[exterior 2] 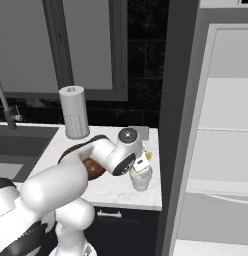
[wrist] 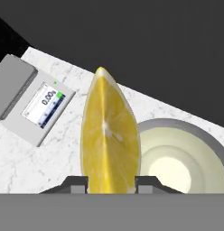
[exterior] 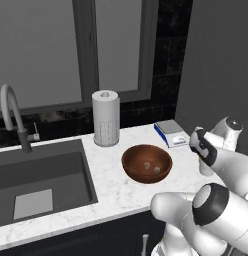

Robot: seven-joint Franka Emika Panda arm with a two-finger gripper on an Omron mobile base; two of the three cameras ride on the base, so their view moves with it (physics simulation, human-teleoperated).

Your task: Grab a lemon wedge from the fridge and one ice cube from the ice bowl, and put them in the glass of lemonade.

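My gripper (wrist: 111,182) is shut on the lemon wedge (wrist: 109,135), a bright yellow slice standing up between the two dark fingertips (wrist: 75,182). Just beside and below it stands the glass of lemonade (wrist: 181,160), pale with yellow-green liquid. From the right base view, the lemon wedge (exterior 2: 147,156) hangs in the gripper (exterior 2: 144,162) right above the glass (exterior 2: 141,180) at the counter's right end. The reddish-brown ice bowl (exterior: 146,163) sits mid-counter with two ice cubes (exterior: 157,169) inside. The fridge (exterior 2: 226,115) stands to the right, showing its white interior.
A white paper-towel roll (exterior: 105,118) stands behind the bowl. A small grey scale (exterior: 171,133) lies at the back right of the counter. The sunken grey sink (exterior: 41,180) and its faucet (exterior: 13,117) take up the left. My own arm crosses in front of the bowl (exterior 2: 93,170).
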